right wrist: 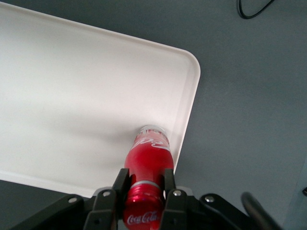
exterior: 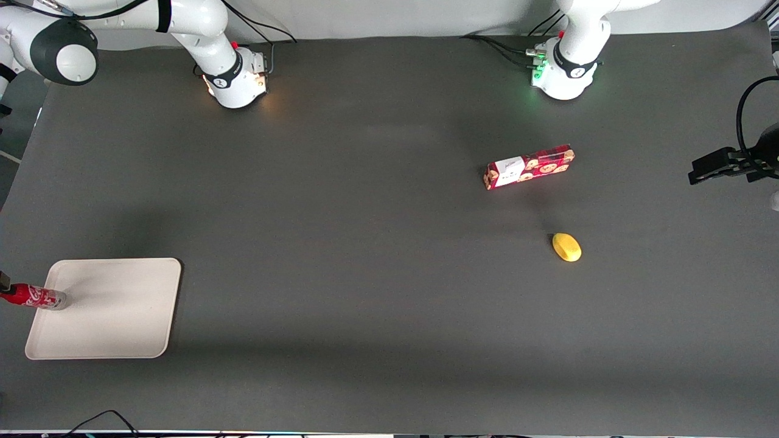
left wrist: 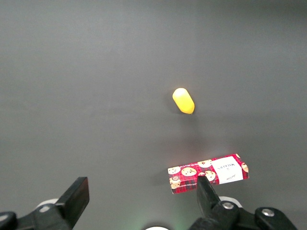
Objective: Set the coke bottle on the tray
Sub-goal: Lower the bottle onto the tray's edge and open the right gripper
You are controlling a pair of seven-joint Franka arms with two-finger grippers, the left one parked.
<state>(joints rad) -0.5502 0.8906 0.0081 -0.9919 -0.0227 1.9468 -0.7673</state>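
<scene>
Red plastic and a red cap mark the small slim coke bottle point(right wrist: 147, 165), which the right arm's gripper point(right wrist: 142, 188) clasps at the neck, fingers point(right wrist: 119, 184) pressed on both sides. The bottle's clear base stands on the large flat beige tray point(exterior: 115, 322), just inside the rim at the edge toward the working arm's end of the dark grey desk point(exterior: 365, 274); nothing else sits in the tray. Well apart, toward the parked arm's end, lie a long red cookie box point(exterior: 529, 166) and, nearer the front camera, a small yellow lemon-shaped object point(exterior: 566, 247).
</scene>
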